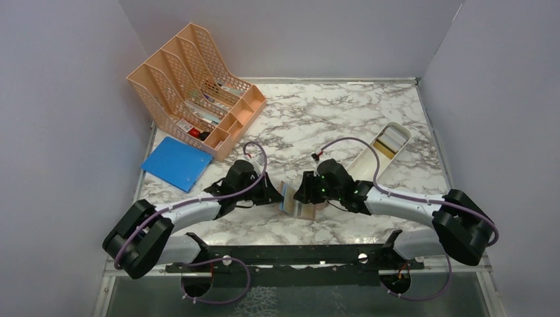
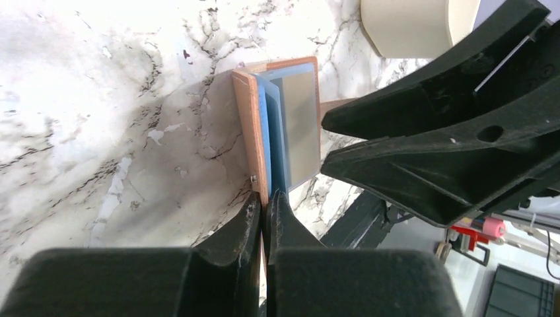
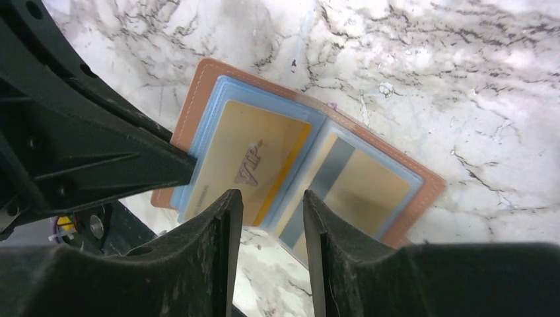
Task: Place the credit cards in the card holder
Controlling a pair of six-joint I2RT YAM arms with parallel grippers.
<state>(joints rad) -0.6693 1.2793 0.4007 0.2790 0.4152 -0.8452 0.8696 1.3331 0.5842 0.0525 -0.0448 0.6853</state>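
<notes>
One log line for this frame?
left gripper: shut on wallet edge | right gripper: open over gold card | card: in wallet slot

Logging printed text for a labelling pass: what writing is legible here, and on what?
"VIP": on the gold card inside the open card holder.
Smaller print beside it on that card: too blurred to read.
Labels on items in the peach organiser: too small to read.
</notes>
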